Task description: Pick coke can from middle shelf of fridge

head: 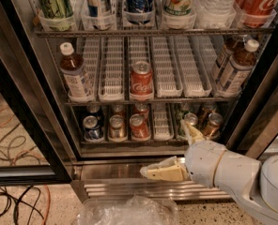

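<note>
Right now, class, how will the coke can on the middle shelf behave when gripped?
The coke can stands upright in a tray lane, so it likely slides, not rolls. Its smooth metal wall may slip or dent. The gripper hangs open, low by the fridge base.

The coke can (141, 81) is seen as glossy red aluminium with a duller silver top. It is carried by the middle shelf (167, 74), made of metal wire under matt white slotted plastic trays. Left of the can, a tea bottle (75, 76) is shown in clear plastic with a paper-like label. Well below the can, the fridge (143, 189) is finished in ribbed, brushed steel. Below and right of the can, the gripper (165, 148) is found. Its spread fingers (165, 173) are faced in matt cream material and backed by a smooth white shell (228, 172). Crinkled clear plastic film (129, 212) is seen lowest.
</note>
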You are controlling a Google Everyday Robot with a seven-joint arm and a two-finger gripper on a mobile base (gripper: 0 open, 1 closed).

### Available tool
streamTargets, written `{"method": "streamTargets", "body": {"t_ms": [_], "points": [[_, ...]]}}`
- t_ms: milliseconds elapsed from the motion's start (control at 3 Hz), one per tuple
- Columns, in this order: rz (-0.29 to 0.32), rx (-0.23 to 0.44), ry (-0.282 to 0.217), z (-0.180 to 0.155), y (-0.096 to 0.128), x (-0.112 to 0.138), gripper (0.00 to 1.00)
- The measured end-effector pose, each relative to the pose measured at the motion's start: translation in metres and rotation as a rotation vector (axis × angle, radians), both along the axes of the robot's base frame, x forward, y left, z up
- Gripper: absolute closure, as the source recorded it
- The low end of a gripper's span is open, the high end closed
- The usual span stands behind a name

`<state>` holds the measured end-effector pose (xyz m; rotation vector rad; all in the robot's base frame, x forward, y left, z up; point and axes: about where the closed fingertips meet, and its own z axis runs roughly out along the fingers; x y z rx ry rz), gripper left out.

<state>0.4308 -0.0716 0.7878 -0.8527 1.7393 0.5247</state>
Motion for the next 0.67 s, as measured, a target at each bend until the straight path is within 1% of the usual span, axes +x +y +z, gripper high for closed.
{"method": "streamTargets", "body": {"t_ms": [333,667], "points": [[-0.050,0.056,-0.020,-0.002,0.005,0.008,0.00],[-0.201,0.175,-0.020,-0.025,-0.011,0.005,0.00]]}}
